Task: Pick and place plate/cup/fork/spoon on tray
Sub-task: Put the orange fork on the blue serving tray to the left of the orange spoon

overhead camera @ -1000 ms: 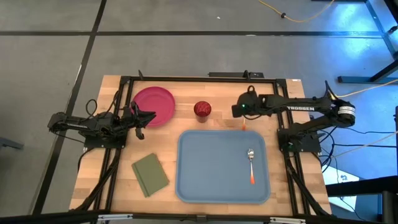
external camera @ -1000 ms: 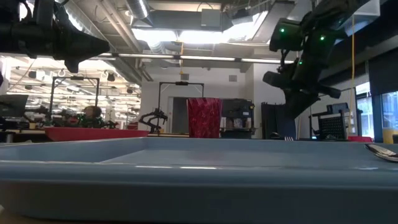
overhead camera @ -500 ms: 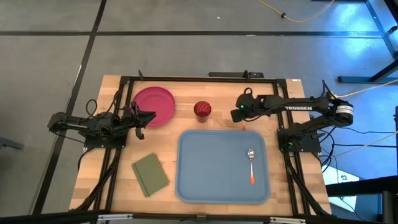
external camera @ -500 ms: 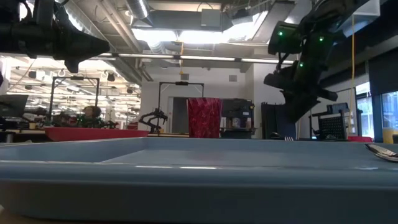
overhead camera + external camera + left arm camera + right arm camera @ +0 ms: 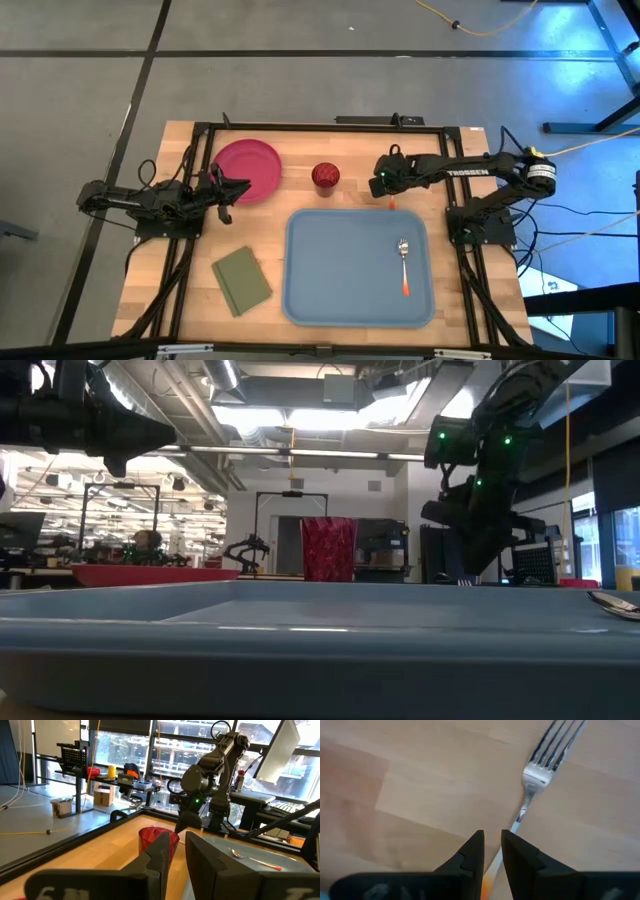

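Observation:
The fork (image 5: pixel 537 775) lies on the wood table just beyond the light-blue tray's (image 5: pixel 300 300) far rim; its orange handle end (image 5: pixel 392 203) shows in the high view. My right gripper (image 5: pixel 383 184) is a little above the table over the fork, fingers part open. The spoon (image 5: pixel 403 262) lies in the tray's right part. The dark-red cup (image 5: pixel 325 176) stands upright on the table beyond the tray. The magenta plate (image 5: pixel 245 170) lies flat at the far left. My left gripper (image 5: pixel 243 187) waits part open beside the plate. My right gripper has its two fingers above the fork's thin shaft (image 5: pixel 496 857), between the tined head and the orange handle end. The fingers come from above, pointing down, and hover over the shaft. The fork lies flat on the table, tines toward the far edge.
An olive-green square (image 5: pixel 242 278) lies on the table left of the tray. A black frame (image 5: pixel 300 127) runs along the table's far edge and sides. The tray's left and middle (image 5: pixel 335 260) are bare.
My right gripper has gone down toward the fork and a little toward the table's left edge. The fork, cup, plate and spoon have stayed where they were.

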Robot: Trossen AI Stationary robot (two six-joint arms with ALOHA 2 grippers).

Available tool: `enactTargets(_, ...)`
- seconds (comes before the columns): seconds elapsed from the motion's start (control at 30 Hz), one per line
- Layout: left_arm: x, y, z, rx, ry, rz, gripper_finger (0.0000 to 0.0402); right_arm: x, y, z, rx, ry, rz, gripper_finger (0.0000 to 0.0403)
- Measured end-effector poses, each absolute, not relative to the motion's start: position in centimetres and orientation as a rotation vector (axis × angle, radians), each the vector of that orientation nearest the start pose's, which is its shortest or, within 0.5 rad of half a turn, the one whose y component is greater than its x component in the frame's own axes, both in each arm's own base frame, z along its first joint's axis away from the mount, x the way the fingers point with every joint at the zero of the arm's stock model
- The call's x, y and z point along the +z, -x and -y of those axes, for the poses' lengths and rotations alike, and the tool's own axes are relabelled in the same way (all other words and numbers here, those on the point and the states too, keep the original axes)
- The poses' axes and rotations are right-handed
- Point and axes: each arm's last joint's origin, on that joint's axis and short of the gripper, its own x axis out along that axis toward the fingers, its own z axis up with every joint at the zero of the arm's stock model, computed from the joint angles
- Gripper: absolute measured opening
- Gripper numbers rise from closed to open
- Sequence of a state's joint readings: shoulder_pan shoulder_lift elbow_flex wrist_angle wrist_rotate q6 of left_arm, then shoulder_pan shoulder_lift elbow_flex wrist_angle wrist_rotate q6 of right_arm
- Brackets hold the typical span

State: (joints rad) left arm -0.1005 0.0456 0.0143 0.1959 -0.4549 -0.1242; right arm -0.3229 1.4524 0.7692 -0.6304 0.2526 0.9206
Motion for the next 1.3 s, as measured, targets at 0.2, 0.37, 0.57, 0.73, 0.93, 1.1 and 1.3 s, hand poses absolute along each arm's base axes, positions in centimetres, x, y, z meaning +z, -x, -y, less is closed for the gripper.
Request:
enactTargets(0.2, 18.3, -9.6, -0.3, 0.343, 0.168, 0.181, 0.0055, 15.5, -22.6, 8.5, -1.179, -0.802, -1.008, 0.0072)
enactTargets(0.37, 18.3, -9.6, -0.3, 0.343, 0.168, 0.181, 0.0055, 14.3, -22.9, 8.6, -1.215, -0.806, -1.048, 0.0072)
enactTargets(0.57, 18.3, -9.6, -0.3, 0.343, 0.168, 0.181, 0.0055, 12.9, -23.1, 8.8, -1.291, -0.828, -1.054, 0.0072)
enactTargets(0.73, 18.3, -9.6, -0.3, 0.343, 0.168, 0.181, 0.0055, 12.5, -23.3, 8.9, -1.317, -0.841, -1.042, 0.0071)
enactTargets(0.93, 18.3, -9.6, -0.3, 0.343, 0.168, 0.181, 0.0055, 12.3, -23.3, 8.9, -1.321, -0.834, -1.046, 0.0070)
enactTargets(1.1, 18.3, -9.6, -0.3, 0.343, 0.168, 0.181, 0.0055, 12.3, -23.4, 9.0, -1.339, -0.804, -1.021, 0.0039)
enactTargets(1.3, 18.3, -9.6, -0.3, 0.343, 0.168, 0.181, 0.0055, 12.3, -23.3, 9.1, -1.371, -0.756, -0.997, 0.0012)
